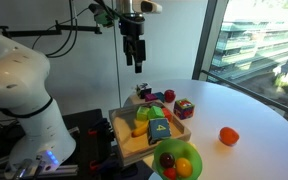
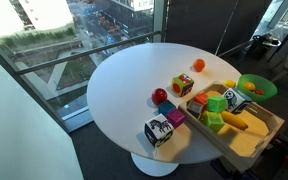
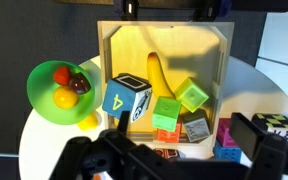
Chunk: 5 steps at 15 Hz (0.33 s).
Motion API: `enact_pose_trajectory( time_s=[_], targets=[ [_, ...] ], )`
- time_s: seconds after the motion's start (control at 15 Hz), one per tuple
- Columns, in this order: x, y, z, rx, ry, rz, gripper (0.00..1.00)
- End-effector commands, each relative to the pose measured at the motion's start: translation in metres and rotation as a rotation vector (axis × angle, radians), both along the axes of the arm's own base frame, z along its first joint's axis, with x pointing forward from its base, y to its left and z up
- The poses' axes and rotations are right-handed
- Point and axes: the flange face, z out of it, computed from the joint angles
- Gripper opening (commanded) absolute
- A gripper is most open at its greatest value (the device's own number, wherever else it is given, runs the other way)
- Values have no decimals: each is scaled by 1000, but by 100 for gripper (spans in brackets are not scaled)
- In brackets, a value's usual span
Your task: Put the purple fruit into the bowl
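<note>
The lime-green bowl point(image 3: 36, 95) stands at the left of the wrist view, next to the wooden tray. The dark purple fruit point(image 3: 80, 85) lies inside it beside a red fruit and a yellow fruit. The bowl also shows in both exterior views point(image 1: 164, 151) point(image 2: 243, 84), with a dark spot point(image 1: 168, 160) inside that looks like the purple fruit. My gripper point(image 1: 137, 64) hangs high above the table, over the far end of the tray. In the wrist view its fingers point(image 3: 184, 150) are wide apart and hold nothing.
A light wooden tray point(image 3: 108, 45) point(image 1: 125, 141) point(image 2: 256, 141) holds a banana, a blue number cube and green and orange blocks. An orange fruit point(image 1: 228, 136) point(image 2: 199, 65), a red fruit point(image 2: 160, 96) and coloured cubes point(image 2: 182, 85) lie on the white round table point(image 1: 254, 110).
</note>
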Motion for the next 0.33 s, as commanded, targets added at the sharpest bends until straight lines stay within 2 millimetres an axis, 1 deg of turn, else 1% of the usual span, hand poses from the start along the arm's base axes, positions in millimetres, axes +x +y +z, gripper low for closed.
enact_pose_trajectory(
  time_s=[0.0,0.27],
  targets=[
    [-1,0,1,0,-1,0,100],
    [-1,0,0,0,0,0,100]
  ],
)
